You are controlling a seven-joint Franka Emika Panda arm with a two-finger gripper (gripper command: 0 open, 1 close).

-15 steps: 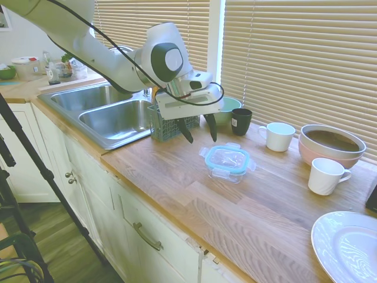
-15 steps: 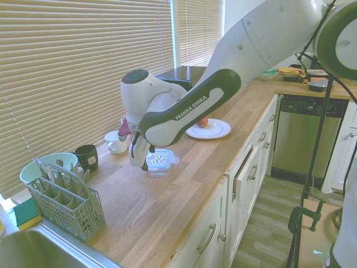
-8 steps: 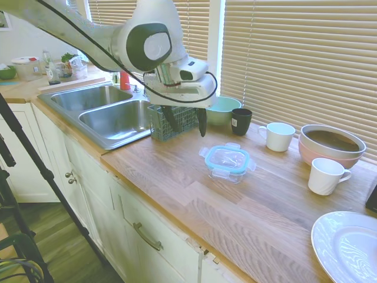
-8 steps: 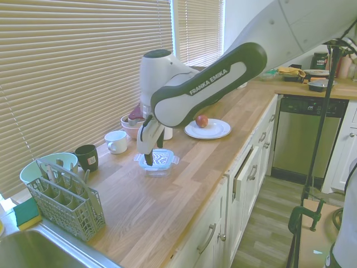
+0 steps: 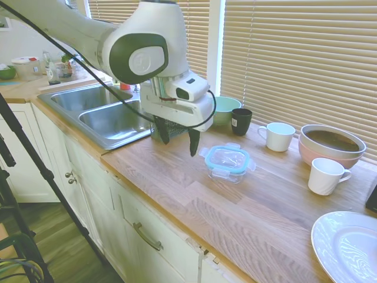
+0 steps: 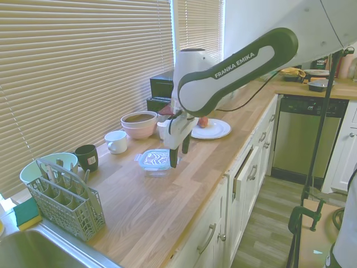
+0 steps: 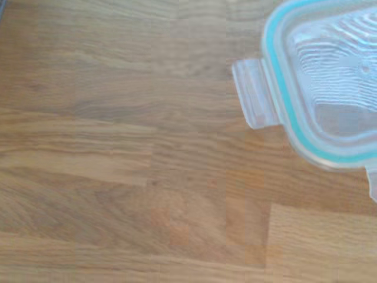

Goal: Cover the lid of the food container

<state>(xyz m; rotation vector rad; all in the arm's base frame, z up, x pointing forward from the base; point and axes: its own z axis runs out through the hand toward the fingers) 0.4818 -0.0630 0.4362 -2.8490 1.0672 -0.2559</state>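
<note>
- The lid (image 5: 227, 158) sits on the food container (image 5: 226, 171) at frame centre: light, stiff, slippery plastic.
- My gripper (image 5: 178, 137) hangs empty, fingers apart.
- I'd press the snap tabs.

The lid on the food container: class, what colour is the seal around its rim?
Teal, framing the clear lid; the wrist view shows it best.

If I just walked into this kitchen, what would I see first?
Probably the big white robot arm, with its open gripper hanging empty over the wooden counter beside the sink. Right next to it sits the food container, with the lid and its teal rim already on top. Behind that, by the blinds, are mugs and bowls.
</note>
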